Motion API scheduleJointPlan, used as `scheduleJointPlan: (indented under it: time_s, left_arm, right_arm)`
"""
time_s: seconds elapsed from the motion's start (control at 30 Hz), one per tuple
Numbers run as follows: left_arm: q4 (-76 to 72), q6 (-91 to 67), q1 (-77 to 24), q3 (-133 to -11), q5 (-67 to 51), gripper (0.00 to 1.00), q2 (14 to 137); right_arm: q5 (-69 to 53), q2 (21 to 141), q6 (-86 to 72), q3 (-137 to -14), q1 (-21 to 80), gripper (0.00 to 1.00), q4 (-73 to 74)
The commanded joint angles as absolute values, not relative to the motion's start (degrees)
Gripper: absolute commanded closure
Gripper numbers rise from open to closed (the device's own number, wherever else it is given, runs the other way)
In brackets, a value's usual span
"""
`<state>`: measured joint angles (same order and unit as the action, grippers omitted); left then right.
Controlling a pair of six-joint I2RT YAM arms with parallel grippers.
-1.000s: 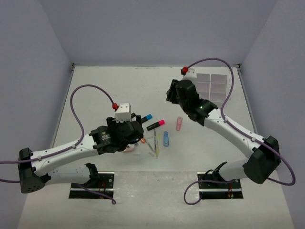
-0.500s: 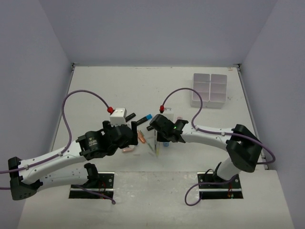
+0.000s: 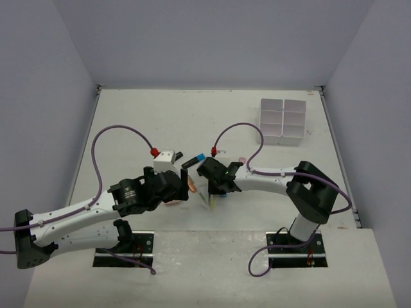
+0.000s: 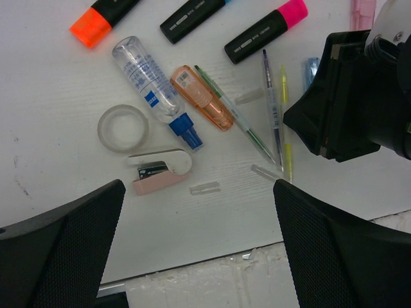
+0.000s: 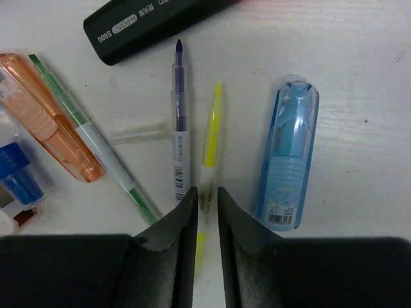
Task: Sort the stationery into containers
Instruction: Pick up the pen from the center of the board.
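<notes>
The white desk [image 3: 141,122] carries the six-compartment box [image 3: 283,119] at its far right. It is well apart from the stationery, which lies loose near the front middle between the two arms. The left tool [image 4: 198,185] hangs over that heap with its jaws spread wide and nothing in them. The right tool [image 5: 206,190] is down at the desk, its jaws nearly together and closing around the yellow pen [image 5: 212,128], which lies flat between them. Along the heap's far edge lie an orange highlighter [image 4: 96,22] at the left and a pink highlighter [image 4: 266,29] at the right. A clear bottle [image 4: 151,83] lies just beside an orange case [image 4: 202,99]. A blue case [image 5: 289,154] lies just right of the yellow pen and a violet pen [image 5: 179,128] just left of it, with a green pen [image 5: 96,151] slanting further left. The tape roll [image 4: 123,128] sits left of the bottle, near a pink piece [image 4: 160,176].
</notes>
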<state>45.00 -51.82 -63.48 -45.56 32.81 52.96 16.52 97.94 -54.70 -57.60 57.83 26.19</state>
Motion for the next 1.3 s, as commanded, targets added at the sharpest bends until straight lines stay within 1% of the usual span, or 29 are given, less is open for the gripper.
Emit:
scheduleJointPlan:
  time_s: [0.0, 0.3, 0.57, 0.63, 0.7, 0.8, 0.9, 1.03, 1.17, 1.27]
  left_arm:
    - [42.55, -50.72, -63.28, -45.01, 32.17, 0.0, 53.16]
    - [42.36, -50.85, -63.28, -44.77, 31.89, 0.0, 53.22]
    - [47.24, -55.76, -63.28, -46.52, 35.7, 0.0, 52.06]
    - [47.85, -57.01, -63.28, -46.82, 36.25, 0.0, 52.18]
    - [48.25, -58.85, -63.28, -46.96, 36.3, 0.0, 52.68]
    - [48.57, -61.52, -63.28, -47.05, 35.16, 0.0, 53.51]
    - [47.88, -66.31, -63.28, -45.65, 32.65, 0.0, 55.37]
    - [44.07, -70.71, -63.28, -43.61, 28.12, 0.0, 57.89]
    - [43.44, -71.15, -63.37, -44.83, 25.94, 0.0, 63.51]
    - [50.35, -84.06, -63.59, -48.88, 26.52, 0.03, 69.24]
  right_arm:
    - [16.76, 98.46, -56.42, -59.33, 58.52, 0.8, 25.39]
    - [17.34, 99.45, -56.91, -59.57, 58.62, 0.81, 26.58]
    - [17.67, 100.51, -58.27, -57.92, 58.62, 0.82, 26.6]
    - [17.67, 100.63, -58.44, -57.76, 58.62, 0.85, 26.54]
    - [18.28, 100.23, -58.72, -57.92, 58.62, 0.98, 27.24]
    - [19.65, 98.48, -58.9, -58.61, 58.61, 1.0, 29.26]
    - [25.63, 92.39, -59.06, -61.21, 58.62, 1.0, 37.15]
    - [29.51, 81.44, -58.81, -61.01, 58.55, 1.0, 41.69]
    - [29.06, 71.23, -56.17, -57.99, 58.6, 1.0, 40.43]
    - [28.54, 65.55, -53.96, -54.76, 58.59, 1.0, 37.62]
